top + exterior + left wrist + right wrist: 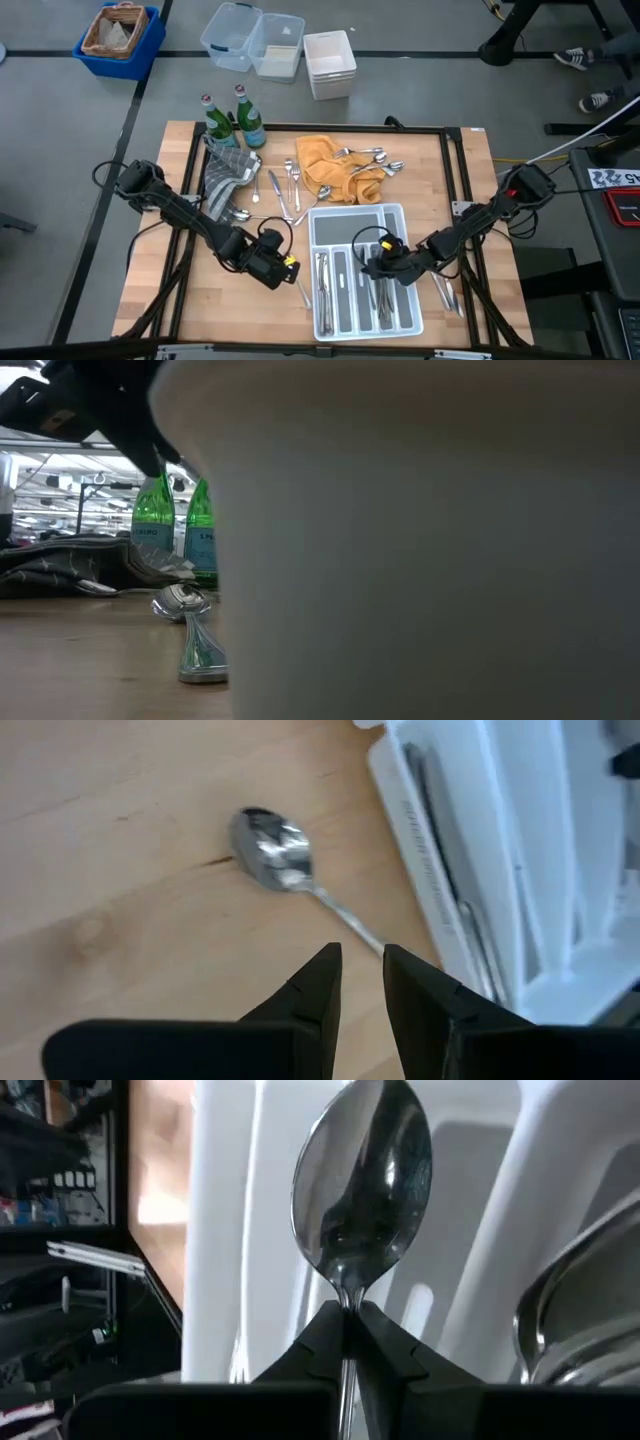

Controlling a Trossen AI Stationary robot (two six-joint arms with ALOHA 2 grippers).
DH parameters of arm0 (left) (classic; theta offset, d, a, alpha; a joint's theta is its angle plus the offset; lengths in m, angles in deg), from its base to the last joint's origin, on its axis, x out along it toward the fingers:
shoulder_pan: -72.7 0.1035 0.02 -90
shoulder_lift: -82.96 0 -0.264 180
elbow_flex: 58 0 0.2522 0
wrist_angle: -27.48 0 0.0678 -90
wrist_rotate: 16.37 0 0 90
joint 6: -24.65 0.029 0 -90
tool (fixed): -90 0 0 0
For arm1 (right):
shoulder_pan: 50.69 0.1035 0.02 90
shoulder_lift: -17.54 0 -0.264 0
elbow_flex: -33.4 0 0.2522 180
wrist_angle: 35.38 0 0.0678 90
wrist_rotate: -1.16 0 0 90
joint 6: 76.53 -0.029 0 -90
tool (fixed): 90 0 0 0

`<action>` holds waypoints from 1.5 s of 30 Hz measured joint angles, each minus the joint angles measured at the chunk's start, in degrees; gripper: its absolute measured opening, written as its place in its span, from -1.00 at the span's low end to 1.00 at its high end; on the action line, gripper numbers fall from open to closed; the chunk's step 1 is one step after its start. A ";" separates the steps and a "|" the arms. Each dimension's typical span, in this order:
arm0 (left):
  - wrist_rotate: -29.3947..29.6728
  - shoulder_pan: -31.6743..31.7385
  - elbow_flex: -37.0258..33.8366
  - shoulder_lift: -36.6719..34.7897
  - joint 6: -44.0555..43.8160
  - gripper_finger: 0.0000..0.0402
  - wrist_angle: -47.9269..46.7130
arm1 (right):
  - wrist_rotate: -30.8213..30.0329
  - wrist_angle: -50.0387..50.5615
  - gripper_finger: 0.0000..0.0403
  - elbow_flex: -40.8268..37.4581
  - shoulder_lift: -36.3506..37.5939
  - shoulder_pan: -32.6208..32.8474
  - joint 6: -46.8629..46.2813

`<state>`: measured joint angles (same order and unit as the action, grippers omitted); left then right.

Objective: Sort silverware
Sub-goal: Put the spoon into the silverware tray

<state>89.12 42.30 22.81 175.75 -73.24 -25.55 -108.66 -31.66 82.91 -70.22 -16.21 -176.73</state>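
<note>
The white tray (398, 215) lies at the table's near middle with silverware in its compartments (324, 285). My right gripper (376, 262) hovers over the tray, shut on a spoon (364, 1180). My left gripper (290, 268) stands just left of the tray, narrowly open, its fingertips (362, 982) above the handle of a spoon (272, 858) that lies flat on the wood. More silverware rests on a yellow cloth (322, 165) and on the table (285, 190) beyond the tray. My right gripper pinches the spoon's handle just below the bowl (346, 1306) between its two fingers. The bowl sticks out past the fingertips, over the tray's compartments. The fingers slant down from the table's right side and lie along the spoon.
Two green bottles (232, 122) and a grey cloth (224, 176) stand at the table's far left. Some pieces lie on the wood right of the tray (446, 292). A blue bin (118, 38) and plastic containers (252, 42) sit beyond the far edge. The tray's wall (430, 560) fills most of the low view.
</note>
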 joint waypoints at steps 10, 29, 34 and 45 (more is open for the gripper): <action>0.17 -1.95 0.00 5.85 -0.57 -0.67 10.02 | 1.67 0.43 -0.89 0.00 -1.01 0.00 0.00; -0.07 0.35 -0.02 14.04 -16.70 -0.67 11.51 | 3.05 -0.44 -0.43 0.00 -0.90 0.01 0.01; -1.37 1.50 -0.02 14.58 -16.91 -0.67 11.62 | 5.98 -0.59 -0.43 0.00 -0.84 0.00 0.03; -3.90 2.39 -0.02 14.58 -20.44 -0.67 11.66 | 8.41 -0.42 -0.43 -0.02 -0.22 0.00 1.96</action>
<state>85.22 44.69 22.78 190.33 -93.68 -13.89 -100.25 -32.08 82.90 -70.44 -16.21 -174.77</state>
